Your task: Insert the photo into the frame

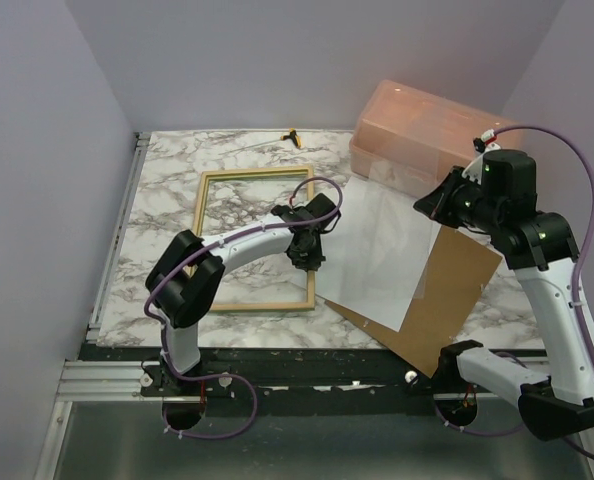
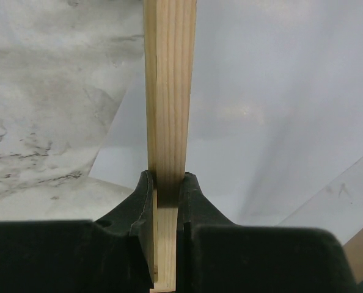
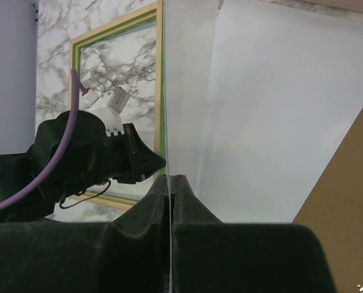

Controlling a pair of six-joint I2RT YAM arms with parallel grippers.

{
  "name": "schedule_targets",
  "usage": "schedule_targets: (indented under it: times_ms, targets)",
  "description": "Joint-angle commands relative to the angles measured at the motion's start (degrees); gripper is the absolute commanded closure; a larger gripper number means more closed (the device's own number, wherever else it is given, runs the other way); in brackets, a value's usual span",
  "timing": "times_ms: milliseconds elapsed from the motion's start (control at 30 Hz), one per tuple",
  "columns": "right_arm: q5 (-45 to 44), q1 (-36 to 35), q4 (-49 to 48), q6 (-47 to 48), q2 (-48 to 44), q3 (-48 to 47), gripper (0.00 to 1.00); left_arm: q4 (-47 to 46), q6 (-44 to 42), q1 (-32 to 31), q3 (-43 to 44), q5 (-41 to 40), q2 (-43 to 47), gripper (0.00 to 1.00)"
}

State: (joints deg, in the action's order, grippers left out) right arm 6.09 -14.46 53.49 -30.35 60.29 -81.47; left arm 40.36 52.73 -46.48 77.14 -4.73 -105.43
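A thin-railed rectangular frame of light bare wood (image 1: pixel 257 174) is laid on a white marble-patterned table (image 1: pixel 167 200). Its right rail is clamped between the narrowly set fingers of the left gripper (image 1: pixel 309 262). Just right of the frame, a large white paper photo (image 1: pixel 377 260) is spread over a brown hardboard panel (image 1: pixel 462 290). A thin clear sheet is pinched above the photo by the fully closed right gripper (image 1: pixel 437 207).
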Motion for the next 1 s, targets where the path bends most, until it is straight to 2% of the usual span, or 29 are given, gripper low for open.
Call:
schedule_targets:
  times_ms: [0, 300, 567, 633, 767, 833, 900, 967]
  targets:
    - [0.85, 0.10, 1.17, 0.61, -1.41, -3.82, 1.00, -11.98, 4.59, -0.67, 2.16, 10.16, -1.13, 1.00]
    - [-0.03, 0.09, 2.39, 1.30, -1.14, -5.88, 1.00, -14.47, 7.50, -3.25, 2.51, 12.03, -2.48, 1.00]
    - [-1.93, 0.07, 3.14, 2.28, -0.97, -5.83, 1.00, -20.46, 10.37, -4.36, -0.31, 15.80, -2.16, 0.98]
    - [-2.13, 0.12, 3.26, 2.40, -0.90, -5.89, 1.00, -21.39, 10.46, -4.58, -0.57, 16.44, -2.24, 0.90]
    - [-2.31, 0.15, 3.33, 2.54, -1.05, -5.93, 1.00, -22.90, 10.11, -4.59, -1.59, 17.38, -1.76, 0.52]
    - [-2.25, 0.09, 3.44, 2.53, -0.97, -6.05, 1.00, -24.24, 9.88, -4.64, -2.48, 18.06, -0.88, 0.37]
    - [-2.08, 0.06, 3.36, 2.51, -0.92, -6.05, 1.00, -24.78, 9.48, -4.55, -3.54, 18.08, 0.48, 0.27]
    - [-1.98, 0.07, 3.23, 2.52, -0.88, -5.98, 1.00, -26.02, 8.77, -4.11, -5.31, 17.92, 2.49, 0.23]
